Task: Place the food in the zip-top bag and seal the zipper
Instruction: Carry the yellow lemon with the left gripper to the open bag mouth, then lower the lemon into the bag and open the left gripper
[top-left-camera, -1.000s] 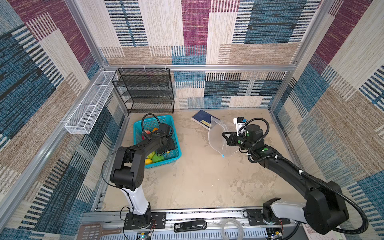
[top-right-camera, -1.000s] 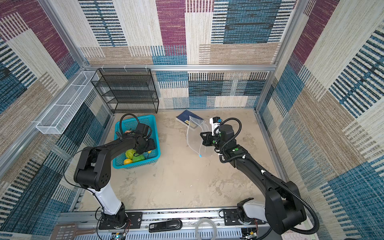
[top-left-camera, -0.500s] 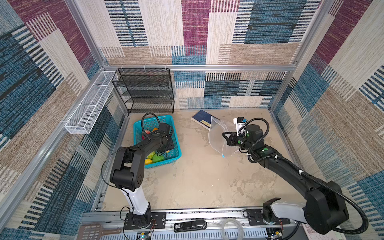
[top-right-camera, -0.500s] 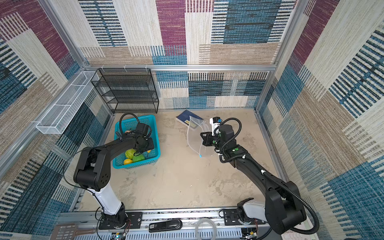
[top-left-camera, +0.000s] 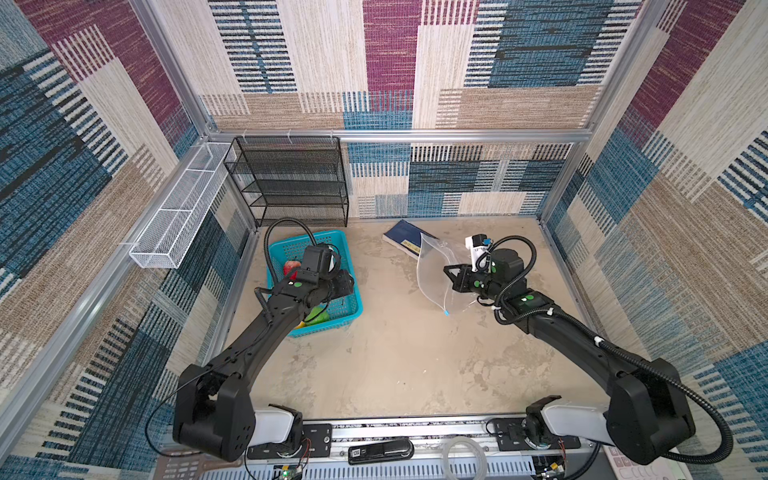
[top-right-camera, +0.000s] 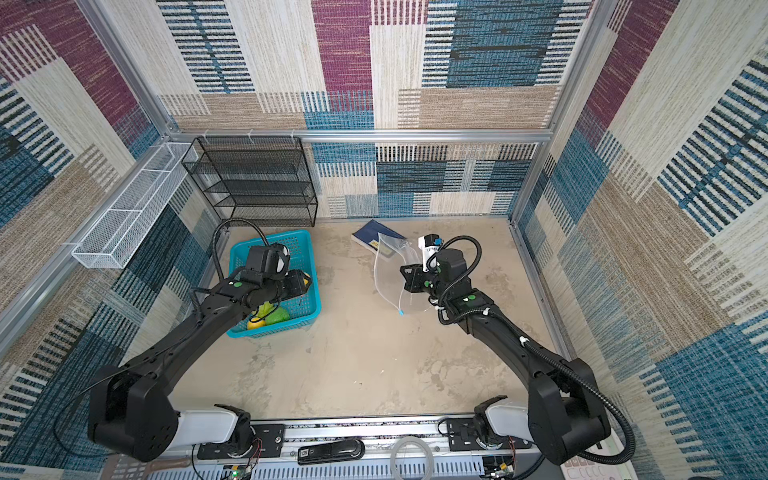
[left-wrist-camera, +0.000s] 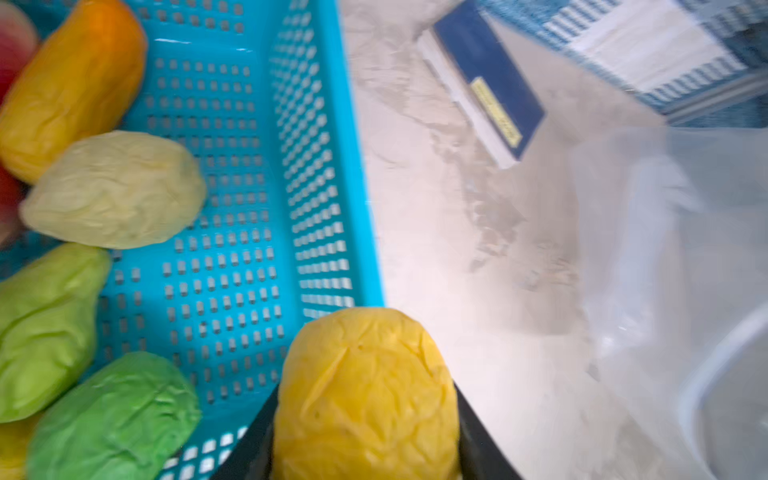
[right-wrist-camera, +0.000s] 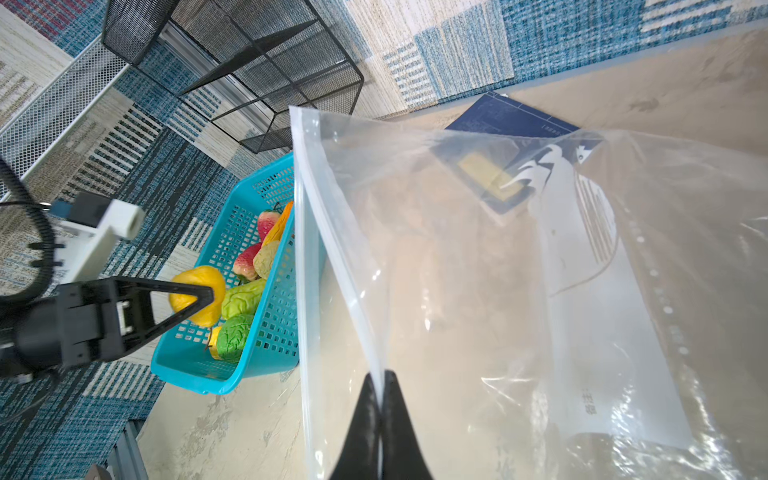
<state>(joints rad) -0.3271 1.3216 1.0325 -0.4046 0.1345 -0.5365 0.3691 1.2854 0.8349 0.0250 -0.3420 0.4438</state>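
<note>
Above the teal basket's (top-left-camera: 332, 245) rim, grips only 1 yellow lemon (left-wrist-camera: 365, 374) in the left gripper (left-wrist-camera: 368, 440), pinches the empty-looking zip-top bag (right-wrist-camera: 478, 291) by its unsealed zipper (right-wrist-camera: 336, 257) edge, raised off the desk (top-left-camera: 395, 353), in the clamped right gripper (right-wrist-camera: 380, 386), with remaining food (left-wrist-camera: 112, 424) unbagged and sealing not yet done.

Yellow lemon (left-wrist-camera: 365, 395) between jaws over basket (left-wrist-camera: 351, 166) rim, other food (left-wrist-camera: 116, 189) inside, clear zip-top bag (right-wrist-camera: 478, 311) upheld by zipper (right-wrist-camera: 336, 249), apparently open.

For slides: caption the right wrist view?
Right hand pinches the zip-top bag at its mouth; left hand holds a yellow fruit.
</note>
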